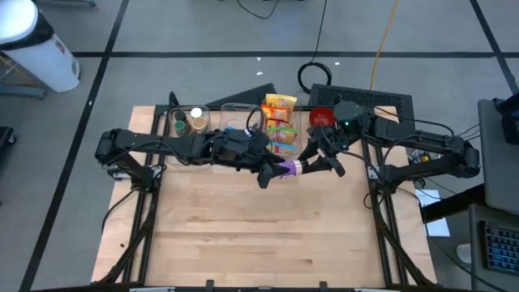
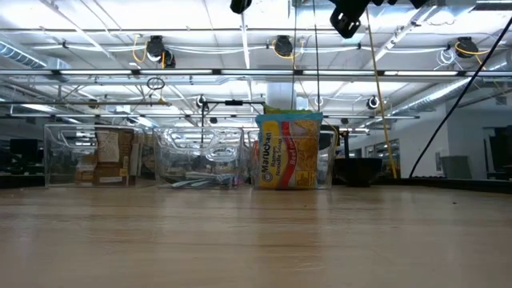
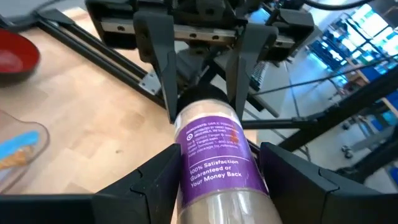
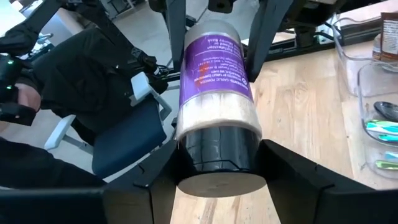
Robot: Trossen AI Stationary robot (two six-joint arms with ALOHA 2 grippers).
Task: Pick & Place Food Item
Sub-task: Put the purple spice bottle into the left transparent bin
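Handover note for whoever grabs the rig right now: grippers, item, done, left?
Left gripper: shut on the purple-labelled spice jar with black cap, label end.
Right gripper: shut on the jar's cap end.
Jar is in mid-air between both arms, above the wooden table, in front of the clear bins.
Done: jar picked up, handoff underway.
Left: one gripper lets go, the other places the jar. Target not visible.

A robotics lab in a large hall: behind the wooden table point(image 2: 256, 240) run ceiling pipes point(image 2: 240, 74) and hanging cables point(image 2: 376, 96).
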